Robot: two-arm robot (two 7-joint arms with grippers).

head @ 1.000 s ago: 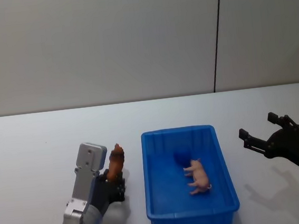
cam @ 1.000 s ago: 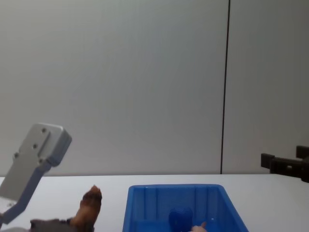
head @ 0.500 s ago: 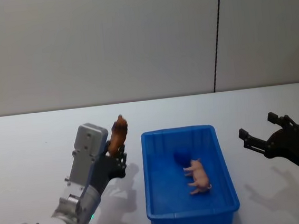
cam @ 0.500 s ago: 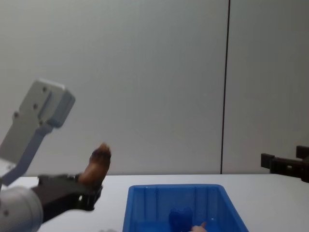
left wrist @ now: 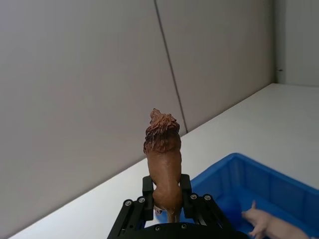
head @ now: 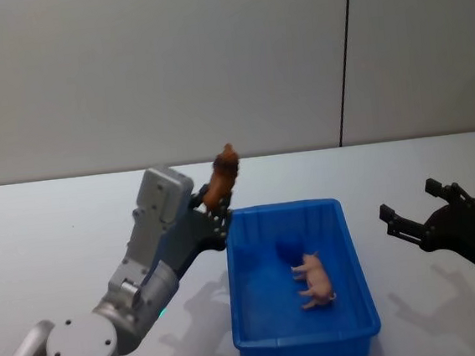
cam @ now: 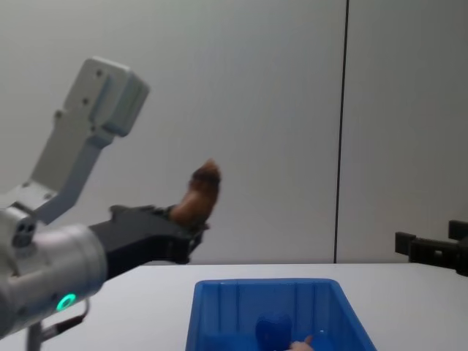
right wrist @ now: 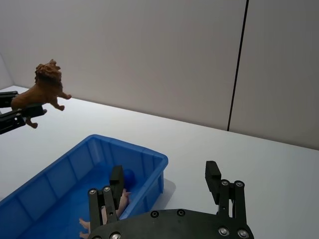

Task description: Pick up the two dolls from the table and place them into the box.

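- Head view: the left tool (head: 215,204) is clamped on a brown lion figure (head: 221,176), held upright in the air just beside the far left corner of the blue box (head: 363,300)
- 1 doll already lies inside the box: a pale pink pig (head: 316,280) near the middle, with a rounded blue object (head: 288,252) behind it
- Right tool (head: 417,221) hangs parked with its fingers spread, empty, over the desk (head: 57,229) to the box's right
- Judged well done, the carry should bring the lion fully past the rim before lowering, over bare floor clear of the pig, and only then part the fingers
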